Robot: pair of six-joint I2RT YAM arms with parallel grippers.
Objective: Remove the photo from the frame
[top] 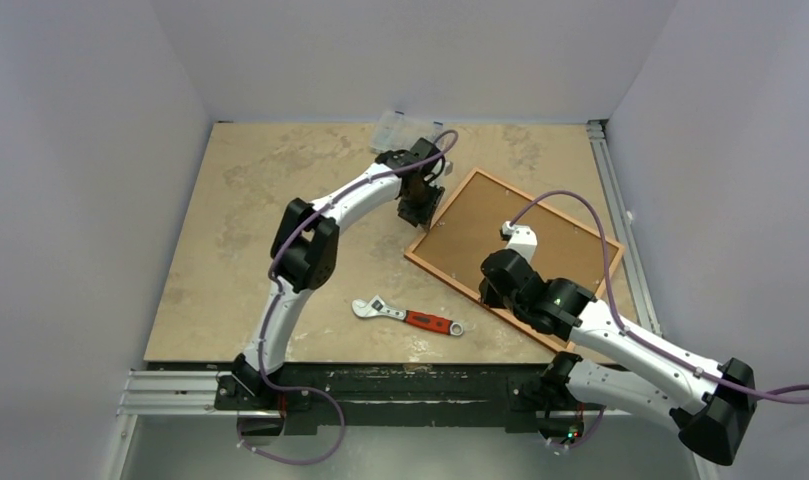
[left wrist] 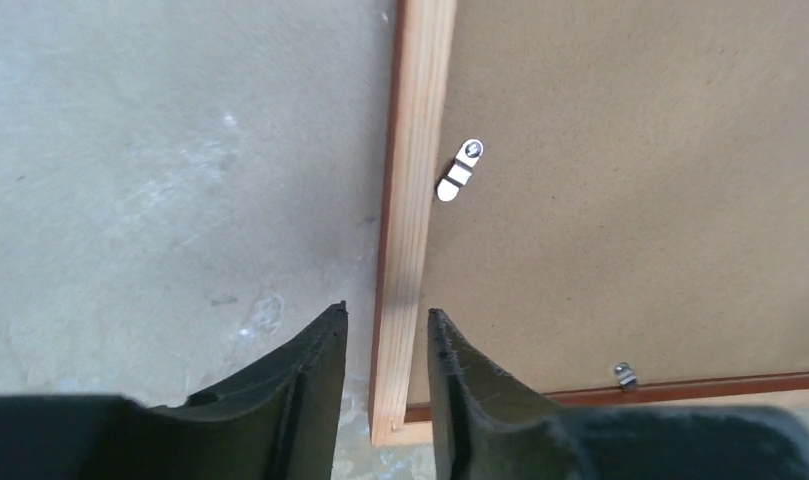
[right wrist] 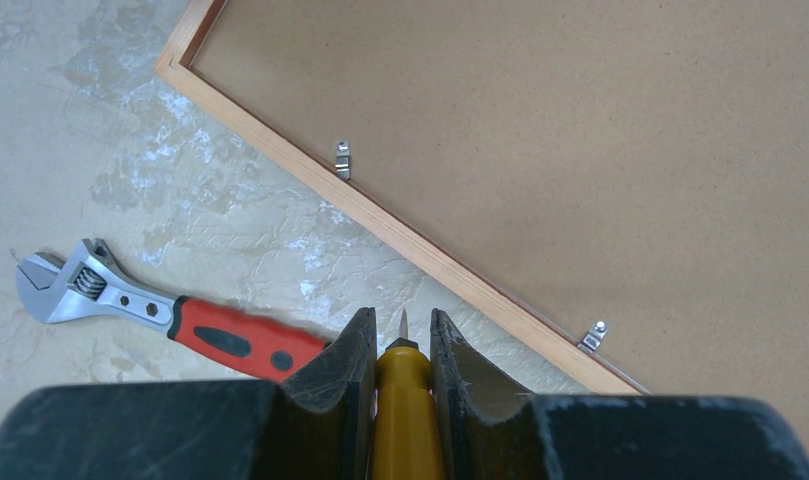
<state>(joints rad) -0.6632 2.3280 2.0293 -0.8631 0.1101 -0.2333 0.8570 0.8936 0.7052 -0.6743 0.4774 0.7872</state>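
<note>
White walls close in a beige, mottled table (top: 230,250), and on its right half the frame (left wrist: 417,150) lies face down, turned slantwise, so its long axis runs from far left to near right. Its brown backing board (top: 475,220) faces up and fills it, so the photo is not visible; I judge it is under this board. The left gripper (left wrist: 386,310) hangs at the short far-left side, its jaws apart with the wooden moulding showing between them; whether they touch the wood I cannot tell. The right gripper (right wrist: 400,315) is clamped on a yellow-handled tool (right wrist: 405,420) with a thin metal tip, and it stands at the long near edge, the tip pointing across the moulding towards the board. A red-handled wrench (top: 410,316) lies apart on the table, to the left of this arm. Small metal clips hold the board: one clip (right wrist: 342,158) is ahead of the tip and a little left, another (right wrist: 593,335) is to the right. The right arm is nearer to both, so probably the tool must reach them first.
</note>
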